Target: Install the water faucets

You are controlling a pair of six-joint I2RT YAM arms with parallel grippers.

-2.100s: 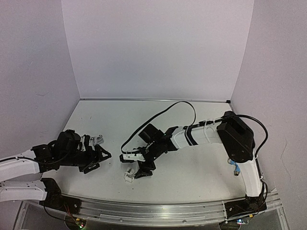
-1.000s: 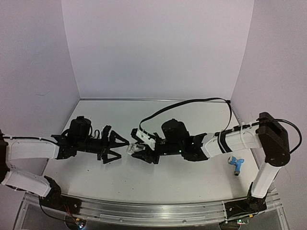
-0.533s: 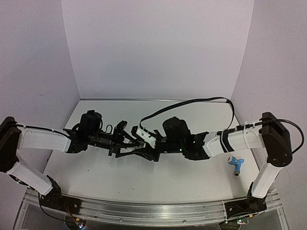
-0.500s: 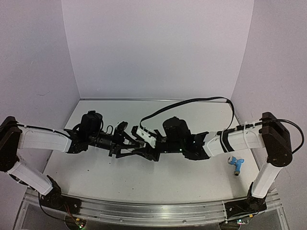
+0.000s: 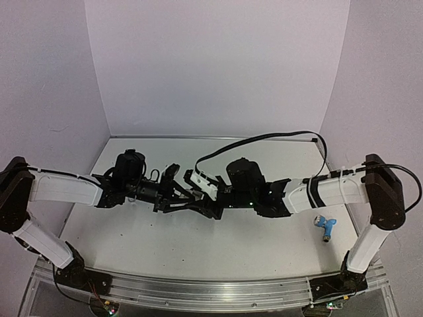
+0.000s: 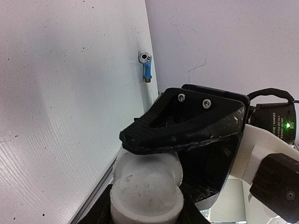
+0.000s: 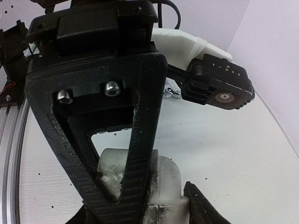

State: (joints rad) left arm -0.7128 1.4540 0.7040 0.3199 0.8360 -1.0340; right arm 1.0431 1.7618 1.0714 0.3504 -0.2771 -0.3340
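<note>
1. The two arms meet nose to nose above the middle of the table (image 5: 251, 257). The left gripper (image 5: 180, 198) and right gripper (image 5: 198, 203) overlap there around one small part.
2. That part is a stubby white fitting (image 6: 146, 186), held clear of the table. In the right wrist view it sits low between that gripper's own fingers, so I judge the right gripper closed on it.
3. The left gripper's broad black finger (image 7: 93, 116) lies across the white fitting in the right wrist view. Whether the left jaws have clamped down or only bracket it, I cannot tell.
4. The light blue faucet (image 5: 325, 225) lies on its side on the table near the right arm's base. It is well apart from both grippers and nothing touches it.
5. The silver faucet does not show in the overhead view. A small shiny piece (image 7: 172, 92) half hidden behind the left arm in the right wrist view may be it.
6. Judged from this, the task is at an early stage. Neither faucet is in a gripper and none is joined to a fitting.
7. What is left, as I read it:
   - settle which gripper keeps the fitting;
   - fetch a faucet;
   - mate its threaded end to the fitting;
   - do the same for the second faucet.
</note>
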